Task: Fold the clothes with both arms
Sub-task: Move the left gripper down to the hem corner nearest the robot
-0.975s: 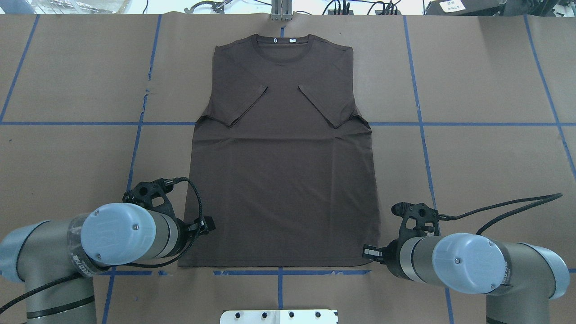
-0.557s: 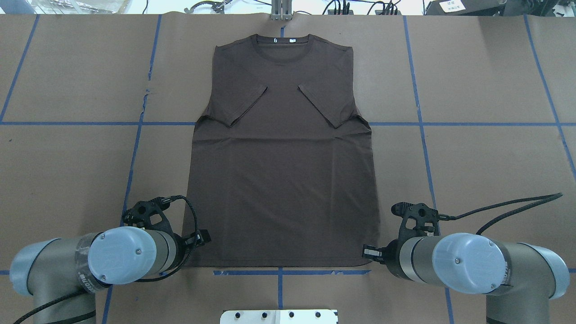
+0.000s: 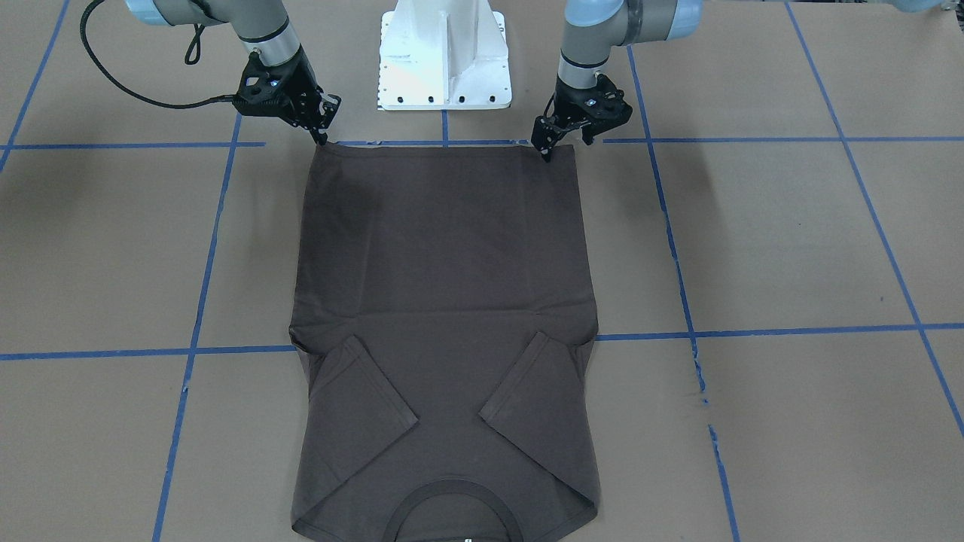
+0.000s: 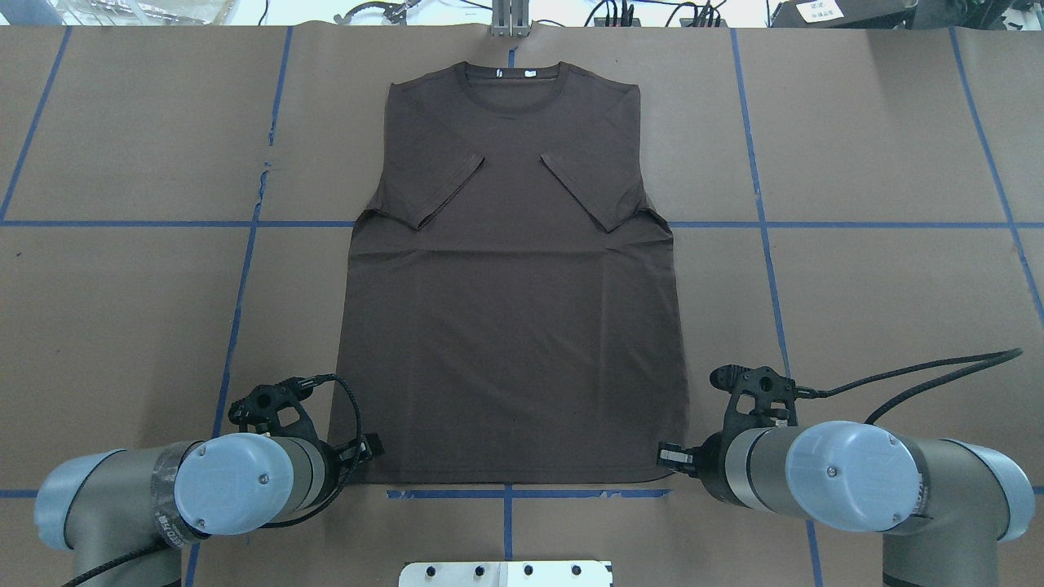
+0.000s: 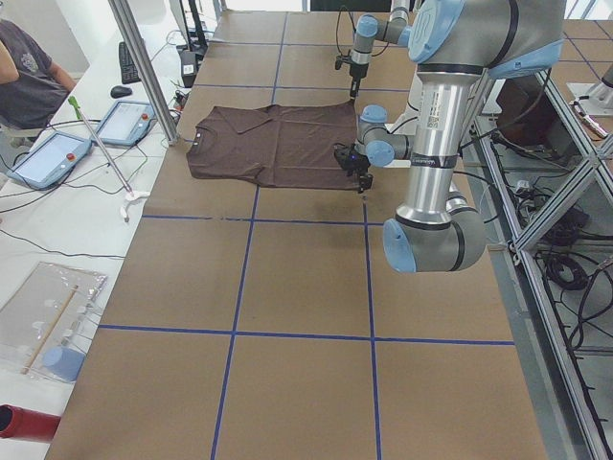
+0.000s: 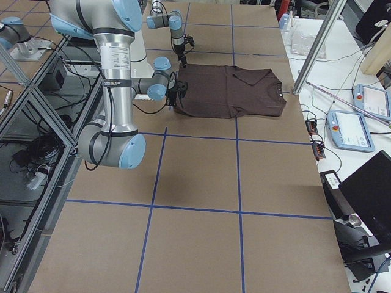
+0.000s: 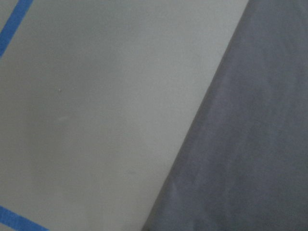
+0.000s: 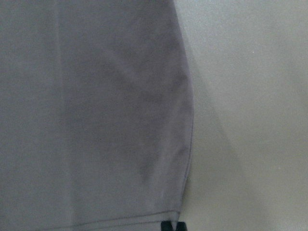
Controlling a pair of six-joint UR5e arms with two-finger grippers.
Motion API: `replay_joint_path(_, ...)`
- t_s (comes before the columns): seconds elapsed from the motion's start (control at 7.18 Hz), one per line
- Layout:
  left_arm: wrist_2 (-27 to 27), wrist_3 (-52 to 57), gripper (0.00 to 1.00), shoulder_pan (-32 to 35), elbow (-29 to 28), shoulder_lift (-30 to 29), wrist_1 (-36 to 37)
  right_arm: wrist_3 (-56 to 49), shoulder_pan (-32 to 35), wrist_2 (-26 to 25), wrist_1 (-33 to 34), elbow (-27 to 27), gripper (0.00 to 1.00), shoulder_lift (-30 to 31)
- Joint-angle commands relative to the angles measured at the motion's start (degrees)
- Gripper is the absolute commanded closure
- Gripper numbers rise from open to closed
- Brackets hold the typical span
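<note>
The dark brown T-shirt lies flat in the middle of the table. Its ribbed collar is at the far edge from the robot and its hem runs along the near blue tape line. Both short sleeves are folded inward over the chest, the left sleeve and the right sleeve slanting toward each other. Light creases cross the cloth just below them.

The left pincer points down at the hem corner on the robot's left, its tip at the shirt's edge. Its wrist camera shows only the shirt's side edge against the brown table, with no fingers in sight, but the pincer is wide open.

The right pincer is at the opposite hem corner. In the right wrist view two black fingertips show at the bottom edge, at the rounded corner of the hem, with only a narrow gap between them. The corner of the cloth is pinched between them. A black cable trails from this arm's wrist across the table.

The white pedestal stands between the two arms, just behind the hem.
</note>
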State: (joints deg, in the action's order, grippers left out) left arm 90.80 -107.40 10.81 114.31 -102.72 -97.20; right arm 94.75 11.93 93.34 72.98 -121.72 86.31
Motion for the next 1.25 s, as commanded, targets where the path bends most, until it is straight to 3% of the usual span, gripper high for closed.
replay_joint_path(0.0,-0.01,-1.22,0.2,-0.17,-0.06,-0.02,-0.01,0.0,0.11,0.0,-0.03,-0.09,1.0,0.09)
replay_joint_path(0.42,-0.01,-1.76,0.74,-0.26,-0.14,-0.02,0.08,0.0,0.2,0.09,-0.03,-0.18,1.0,0.18)
replay_joint_path(0.7,0.16,-1.5,0.98,-0.35,0.47,-0.11,0.16,-0.09,0.46,0.26,0.06,-0.18,1.0,0.44)
replay_joint_path(1.11,0.16,-1.32,1.0,-0.35,0.65,-0.55,0.34,-0.17,1.25,1.14,-0.03,-0.27,1.0,0.62)
